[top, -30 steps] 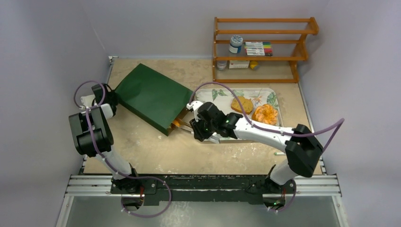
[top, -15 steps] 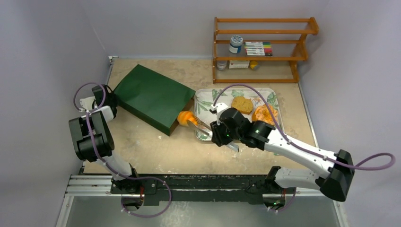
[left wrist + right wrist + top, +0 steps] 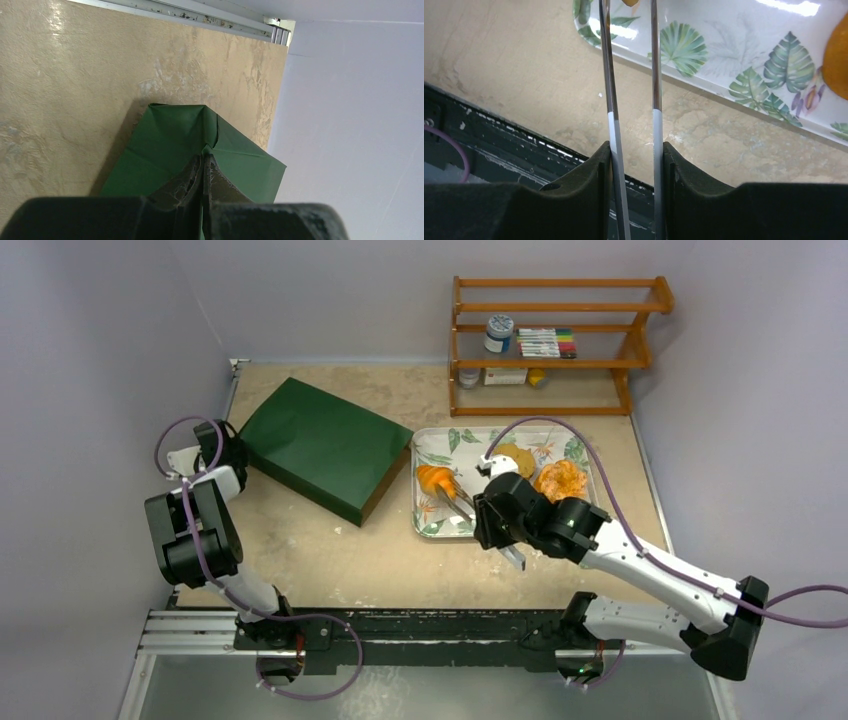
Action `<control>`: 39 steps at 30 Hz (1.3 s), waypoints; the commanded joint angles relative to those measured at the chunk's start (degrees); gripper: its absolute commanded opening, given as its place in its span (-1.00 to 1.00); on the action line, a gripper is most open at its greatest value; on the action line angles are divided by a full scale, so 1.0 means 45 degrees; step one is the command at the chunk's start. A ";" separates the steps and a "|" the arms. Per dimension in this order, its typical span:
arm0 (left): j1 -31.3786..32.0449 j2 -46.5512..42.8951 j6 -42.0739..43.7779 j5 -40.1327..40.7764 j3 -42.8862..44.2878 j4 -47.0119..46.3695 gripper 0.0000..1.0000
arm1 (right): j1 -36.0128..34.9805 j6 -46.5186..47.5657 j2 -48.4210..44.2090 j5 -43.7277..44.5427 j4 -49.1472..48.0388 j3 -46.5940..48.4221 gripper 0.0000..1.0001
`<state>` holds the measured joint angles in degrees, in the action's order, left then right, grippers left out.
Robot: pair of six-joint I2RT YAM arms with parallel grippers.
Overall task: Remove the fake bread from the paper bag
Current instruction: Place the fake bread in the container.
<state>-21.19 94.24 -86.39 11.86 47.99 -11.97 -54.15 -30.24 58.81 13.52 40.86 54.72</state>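
Fig., top view plus both wrist views. Your L hand (image 3: 202,172) is gripping the paper bag (image 3: 325,445) at its far-left end. The L wrist view is showing the fingers (image 3: 222,185) pressed together on a creased fold of the green paper.

The bag is lying flat on the counter (image 3: 330,550) w/ its open end facing the tray (image 3: 432,445). A brownish strip is showing along that edge.

Your R hand (image 3: 497,523) is clamping a pair of metal tongs (image 3: 613,135). The R wrist view is showing the two tong arms squeezed between the pads, w/ a narrow gap between the arms. The hand is hanging over the near rim of the tray.

The tong tips are holding an orange bread piece (image 3: 434,480) over the tray's left part, outside the bag and near its mouth. You cannot tell whether the piece is touching the tray.

Two more pieces are lying on the tray's right part:
- a tan bun (image 3: 516,458), partly hidden by your R hand
- a crinkly orange pastry (image 3: 560,480), just beside the bun

A wooden shelf rack (image 3: 555,340) is standing at the counter's far edge, carrying a jar, markers and other small items.
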 commanded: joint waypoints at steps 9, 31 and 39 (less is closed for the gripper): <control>0.0036 -0.0436 -0.0276 0.0086 -0.0176 -0.0251 -1.00 | 0.0180 -0.3146 -0.0358 0.4114 0.1969 0.2351 -0.73; 0.0031 0.0025 0.0475 -0.0513 0.0233 -0.0134 -1.00 | 0.2762 -0.1768 0.1328 0.2053 -0.2464 0.1489 -0.82; 0.0041 -0.0058 0.0462 -0.0472 0.0059 -0.0201 -1.00 | 0.2755 -0.2570 0.1759 0.0774 -0.3633 0.0274 -0.81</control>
<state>-21.23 94.17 -84.93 10.92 47.05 -12.19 -41.58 -39.88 66.83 19.51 30.76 57.63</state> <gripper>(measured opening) 0.006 0.382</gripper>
